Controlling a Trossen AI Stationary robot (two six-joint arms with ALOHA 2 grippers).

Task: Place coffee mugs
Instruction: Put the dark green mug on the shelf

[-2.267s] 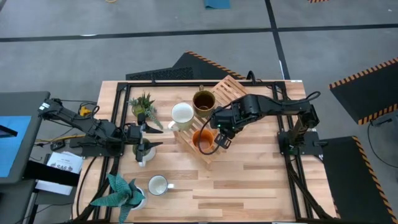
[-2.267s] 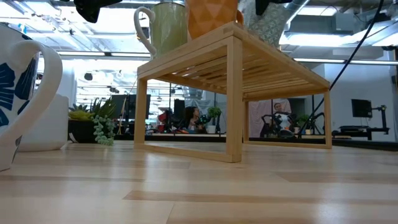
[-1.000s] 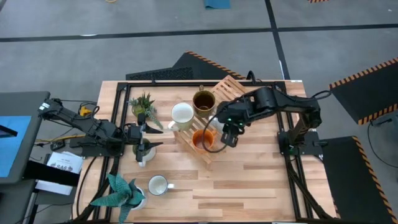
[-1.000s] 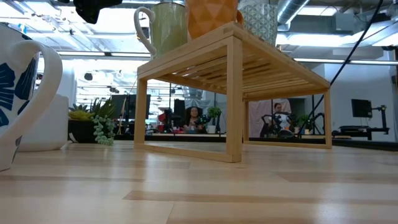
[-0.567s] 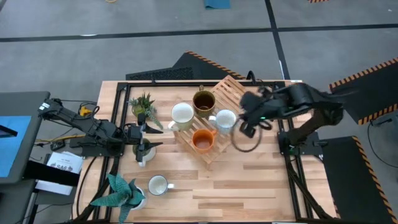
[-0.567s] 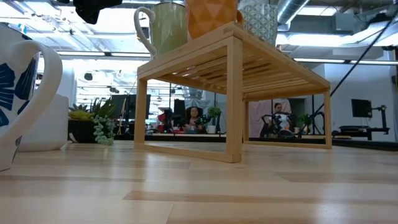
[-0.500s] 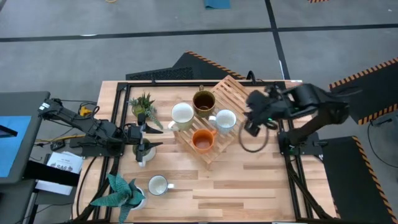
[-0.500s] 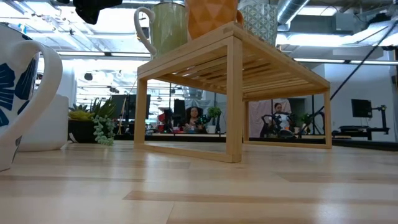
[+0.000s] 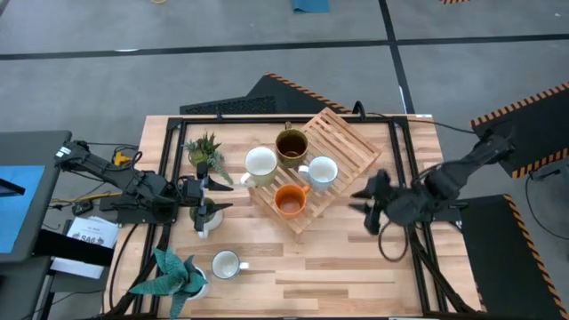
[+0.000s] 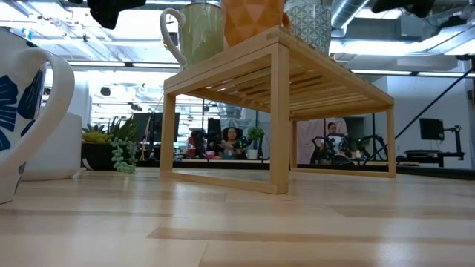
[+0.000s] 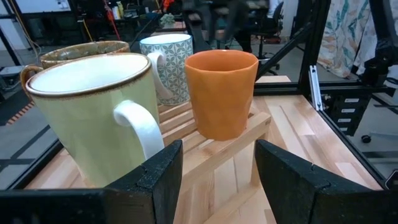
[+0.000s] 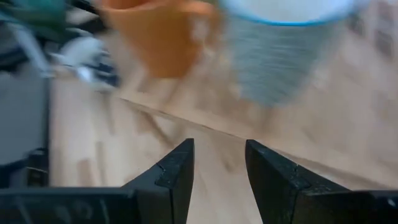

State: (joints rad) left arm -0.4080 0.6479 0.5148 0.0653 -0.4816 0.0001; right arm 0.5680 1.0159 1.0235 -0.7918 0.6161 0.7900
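Note:
A slatted wooden rack (image 9: 342, 147) carries the cream-white mug (image 9: 260, 164), the dark brown mug (image 9: 292, 146), the orange mug (image 9: 289, 202) and a white mug with a fine teal pattern (image 9: 323, 170), all upright on their bases. Another white mug (image 9: 227, 264) stands on the table near the front. In the low view a white mug with blue leaves (image 10: 22, 111) fills the left edge. My right gripper (image 9: 360, 202) is open, right of the rack and clear of it. My left gripper (image 9: 216, 196) is open at the table's left, facing the rack (image 11: 217, 155).
Two potted plants stand on the table's left side, one far (image 9: 204, 151) and one near (image 9: 178, 271). A white vessel (image 9: 204, 222) sits just under my left arm's wrist. Bare wood lies in front of the rack and toward the table's right near corner (image 9: 356, 267).
My right gripper has left the patterned mug standing on the rack and pulled away toward the table's right edge, then swung toward the near edge. The mug stays upright beside the orange one. My left arm has kept still.

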